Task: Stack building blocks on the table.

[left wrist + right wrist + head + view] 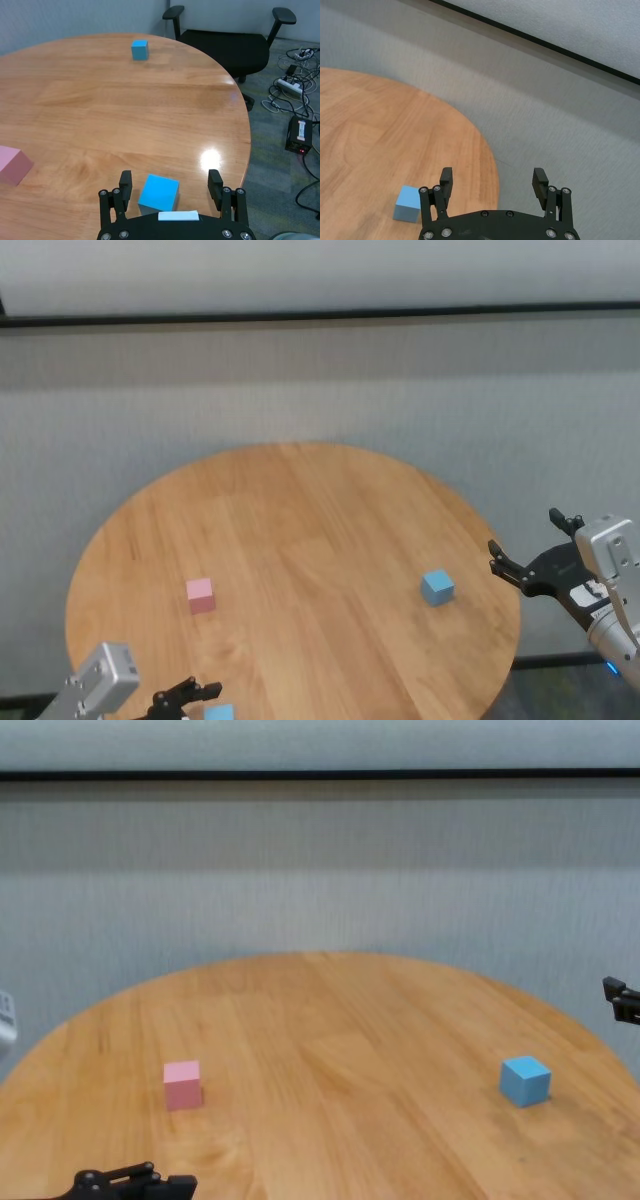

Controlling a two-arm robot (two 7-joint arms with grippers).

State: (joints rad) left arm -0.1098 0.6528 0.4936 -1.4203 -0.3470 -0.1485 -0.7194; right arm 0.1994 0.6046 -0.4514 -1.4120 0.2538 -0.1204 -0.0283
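The round wooden table (300,510) holds three cubes. A pink block (200,594) sits at the left, and one light blue block (437,587) at the right. The second light blue block (219,712) lies at the near left edge. My left gripper (170,176) is open with this block (159,193) between its fingers, nearer one finger and resting on the table. My right gripper (522,528) is open and empty, just off the table's right edge. In the right wrist view the right-hand blue block (409,203) lies beside one finger (446,176), outside the jaws.
A black office chair (225,40) stands beyond the table's edge in the left wrist view. Cables and a power box (299,135) lie on the floor there. A grey wall (320,380) runs behind the table.
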